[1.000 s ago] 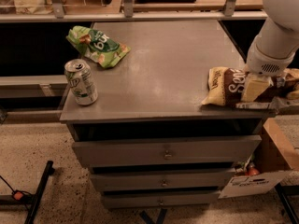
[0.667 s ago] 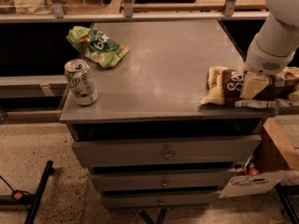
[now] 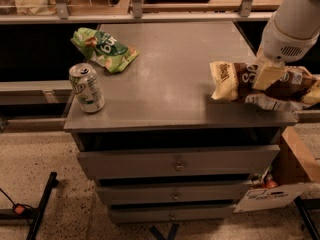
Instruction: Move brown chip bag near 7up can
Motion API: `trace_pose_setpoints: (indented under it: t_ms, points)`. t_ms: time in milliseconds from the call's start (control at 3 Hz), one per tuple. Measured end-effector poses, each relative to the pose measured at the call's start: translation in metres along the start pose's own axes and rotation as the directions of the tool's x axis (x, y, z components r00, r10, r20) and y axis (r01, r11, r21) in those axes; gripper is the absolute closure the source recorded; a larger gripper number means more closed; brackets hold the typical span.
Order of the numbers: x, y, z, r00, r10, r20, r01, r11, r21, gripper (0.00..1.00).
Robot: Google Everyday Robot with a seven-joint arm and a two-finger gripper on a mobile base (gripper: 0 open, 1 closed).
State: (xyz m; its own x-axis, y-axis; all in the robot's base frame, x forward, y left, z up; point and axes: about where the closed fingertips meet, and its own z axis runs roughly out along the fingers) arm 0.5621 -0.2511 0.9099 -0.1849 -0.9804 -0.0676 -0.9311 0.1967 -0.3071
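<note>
1 end effector hangs over the right end of the table, at the tip of 1 pale arm that comes in from the upper right. Its cream finger lies across the middle of the brown chip bag, and the foil puckers around it, so I judge it clamped on the bag. The bag is held lengthwise above the table's right edge, its right end overhanging, well apart from the 7up can, which stands upright near the front left corner. To do this step well, the bag should be raised only enough for its sagging ends to clear the surface, then carried leftward along the front half of the table, a bare stretch between bag and can. The release should come just short of the can, because a trailing end of the bag could tip it or push it off the nearby edge. A gentle squeeze suits crinkly foil, which slips and deforms easily. Counting what is on or above the top: 1 brown chip bag, 1 7up can and 1 green chip bag, the last lying at the back left behind the can. Below the top are 3 drawers, and 1 cardboard box sits on the floor at the right.
</note>
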Motion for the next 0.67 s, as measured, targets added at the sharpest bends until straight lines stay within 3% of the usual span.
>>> trace_pose_setpoints:
  t_ms: [333, 667]
  points:
    - [-0.033, -0.003, -0.025, 0.997, -0.078, 0.017, 0.077, 0.9964, 0.034, 1.00]
    - [-0.070, -0.004, -0.036, 0.988, -0.155, 0.027, 0.154, 0.9868, 0.050, 1.00]
